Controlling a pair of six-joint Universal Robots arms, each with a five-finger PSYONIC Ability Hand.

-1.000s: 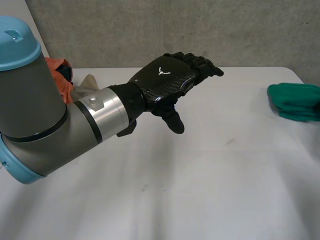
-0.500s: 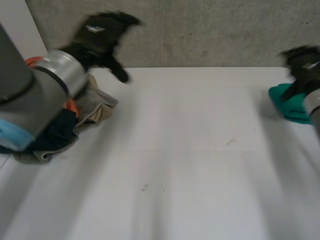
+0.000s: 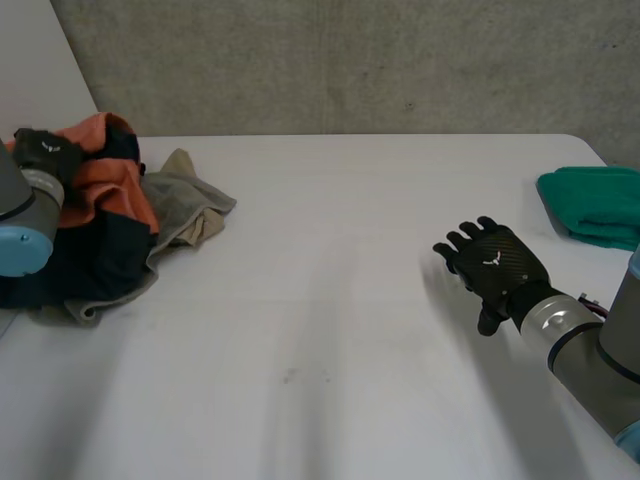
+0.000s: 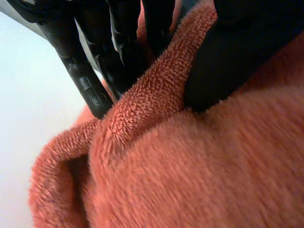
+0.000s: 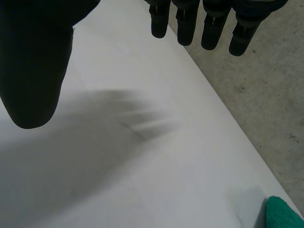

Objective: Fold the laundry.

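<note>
A heap of laundry lies at the table's far left: an orange fleece cloth (image 3: 108, 185) on top, a dark navy piece (image 3: 70, 265) below it and a beige cloth (image 3: 190, 205) beside it. My left hand (image 3: 42, 152) sits on the heap's left side. In the left wrist view its fingers (image 4: 97, 61) and thumb (image 4: 228, 57) pinch a raised ridge of the orange cloth (image 4: 190, 166). My right hand (image 3: 495, 265) hovers over the bare table at the right, fingers (image 5: 197, 26) straight and holding nothing.
A folded green cloth (image 3: 592, 203) lies at the table's far right edge; its corner (image 5: 285, 213) shows in the right wrist view. A grey concrete wall (image 3: 350, 60) stands behind the white table (image 3: 330, 330).
My left arm swung from the table's middle back to the laundry heap and its hand closed on the orange cloth. My right hand came in over the table's right side.
</note>
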